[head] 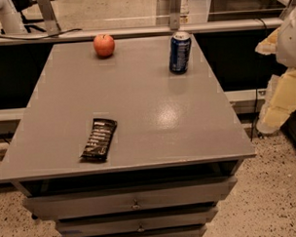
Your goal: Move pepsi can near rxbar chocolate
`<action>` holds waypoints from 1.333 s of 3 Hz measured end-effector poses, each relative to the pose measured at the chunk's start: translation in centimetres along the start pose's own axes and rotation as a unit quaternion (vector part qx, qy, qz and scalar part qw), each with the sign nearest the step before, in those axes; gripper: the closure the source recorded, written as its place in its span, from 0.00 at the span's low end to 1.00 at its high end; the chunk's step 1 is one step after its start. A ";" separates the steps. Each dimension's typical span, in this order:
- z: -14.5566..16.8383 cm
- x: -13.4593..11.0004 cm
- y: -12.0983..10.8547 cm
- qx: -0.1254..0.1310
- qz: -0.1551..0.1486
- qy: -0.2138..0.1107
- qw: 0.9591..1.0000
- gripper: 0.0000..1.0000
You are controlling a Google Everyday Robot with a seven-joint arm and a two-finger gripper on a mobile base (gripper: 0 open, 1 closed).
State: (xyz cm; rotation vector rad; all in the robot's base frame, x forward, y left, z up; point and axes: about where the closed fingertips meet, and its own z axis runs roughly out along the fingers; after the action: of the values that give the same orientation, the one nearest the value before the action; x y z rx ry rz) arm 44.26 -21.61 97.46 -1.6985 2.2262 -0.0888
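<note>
Pepsi can (180,52) upright at upper right, rxbar chocolate (99,139) flat at lower left, well apart, our arm (283,98) at right edge, gripper partly in view, open

wide bare tabletop (152,91) lies mid-frame between can (180,52) upper right, apple (104,45) upper left, bar (99,138) lower left; gripper partly in frame.
</note>
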 end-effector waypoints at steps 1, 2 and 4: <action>2.1 -0.1 -1.9 0.009 0.014 -0.028 0.999 0.00; 6.1 -0.8 -5.8 0.020 0.052 -0.077 0.995 0.00; 13.5 -3.6 -14.1 0.052 0.136 -0.196 0.970 0.00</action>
State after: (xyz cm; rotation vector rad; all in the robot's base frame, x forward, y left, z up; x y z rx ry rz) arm 62.20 -20.19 89.15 -1.2168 2.0835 0.1791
